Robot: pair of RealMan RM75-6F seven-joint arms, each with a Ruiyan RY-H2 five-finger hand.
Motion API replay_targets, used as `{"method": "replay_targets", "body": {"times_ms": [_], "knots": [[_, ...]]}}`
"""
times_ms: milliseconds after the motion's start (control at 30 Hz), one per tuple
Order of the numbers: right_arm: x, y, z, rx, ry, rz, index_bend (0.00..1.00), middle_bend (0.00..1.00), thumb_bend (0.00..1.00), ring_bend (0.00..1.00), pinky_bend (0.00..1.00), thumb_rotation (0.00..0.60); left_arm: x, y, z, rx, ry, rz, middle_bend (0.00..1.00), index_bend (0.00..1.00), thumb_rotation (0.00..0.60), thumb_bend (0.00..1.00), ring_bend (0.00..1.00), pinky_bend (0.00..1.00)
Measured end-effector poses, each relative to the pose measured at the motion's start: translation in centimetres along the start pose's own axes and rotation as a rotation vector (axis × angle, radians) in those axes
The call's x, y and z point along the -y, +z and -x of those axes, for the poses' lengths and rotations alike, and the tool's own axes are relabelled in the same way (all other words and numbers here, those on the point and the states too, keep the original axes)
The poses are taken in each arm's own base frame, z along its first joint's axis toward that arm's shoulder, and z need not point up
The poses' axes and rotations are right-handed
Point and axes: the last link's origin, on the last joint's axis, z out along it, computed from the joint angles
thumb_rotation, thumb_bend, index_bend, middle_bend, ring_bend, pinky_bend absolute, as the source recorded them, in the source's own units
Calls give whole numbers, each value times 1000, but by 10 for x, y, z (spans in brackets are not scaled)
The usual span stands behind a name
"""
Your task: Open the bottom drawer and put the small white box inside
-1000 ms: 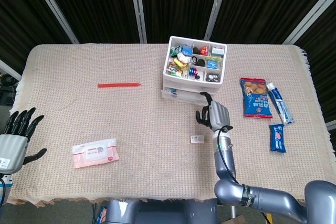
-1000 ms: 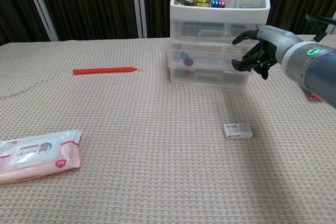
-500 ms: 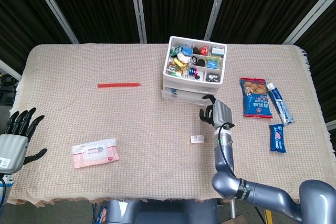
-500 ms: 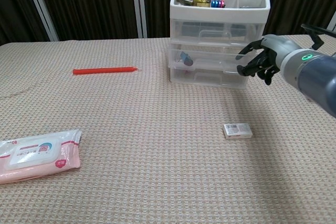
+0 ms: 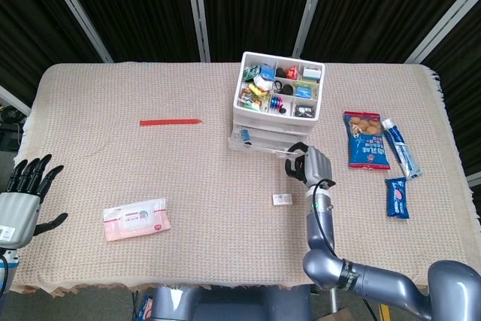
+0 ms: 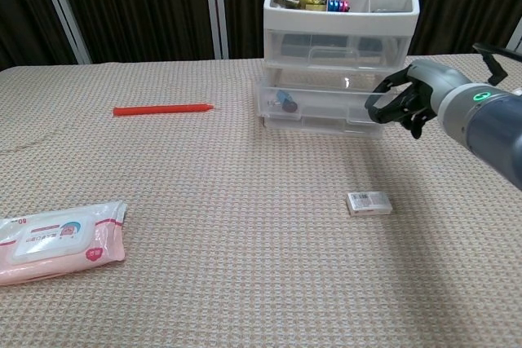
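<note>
My right hand (image 6: 405,101) is curled around the front right corner of a clear drawer (image 6: 314,107) in the white drawer unit (image 5: 279,94), which stands near the far edge of the table (image 5: 188,208), a little right of centre. My fingers (image 6: 383,103) hook over the drawer's front lip, so I am holding that drawer, and it sits pulled out toward me, its front well ahead of the tiers above it. In the chest view a small blue item lies inside it at the left end. I cannot tell for certain from either view whether this is the lowest tier. The unit's open top tray is crowded with small colourful bits. The small white box (image 6: 369,202) lies flat on the table cloth nearer the front edge than the unit, just in front of and below my right hand, apart from both hand and drawer. My left hand (image 5: 25,195) hangs at the left edge of the table near the front corner, fingers spread and holding nothing. A pink wipes pack (image 5: 136,219) lies toward the front left, a red pen (image 5: 170,121) lies left of the unit toward the far edge, and by the right edge sit a snack bag (image 5: 366,140), a tube (image 5: 398,146) and a blue packet (image 5: 397,197).
</note>
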Motion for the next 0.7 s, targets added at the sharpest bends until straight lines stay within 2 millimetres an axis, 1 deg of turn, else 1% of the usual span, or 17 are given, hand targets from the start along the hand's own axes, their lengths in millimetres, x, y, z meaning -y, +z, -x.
{"method": "replay_targets", "body": {"times_ms": [367, 467, 500, 633, 700], "knots": [[-11, -22, -3, 36, 14, -8, 476, 788, 408, 785, 744, 600, -1, 0, 0, -1, 4, 0, 0, 141, 600, 114, 0, 0], [-13, -26, -2, 46, 21, -14, 459, 788, 402, 785, 744, 600, -1, 0, 1, -1, 5, -1, 0, 141, 600, 113, 0, 0], [-13, -27, -2, 49, 20, -16, 438, 788, 393, 785, 744, 600, -1, 0, 1, -1, 5, -1, 0, 141, 600, 112, 0, 0], [-14, -32, 1, 69, 14, -24, 213, 787, 290, 779, 744, 600, -1, 0, 1, -2, 6, 0, 0, 142, 600, 113, 0, 0], [-15, -34, 3, 88, 7, -29, 144, 787, 244, 778, 744, 600, -1, 0, 0, -4, 6, 0, 0, 142, 600, 113, 0, 0]]}}
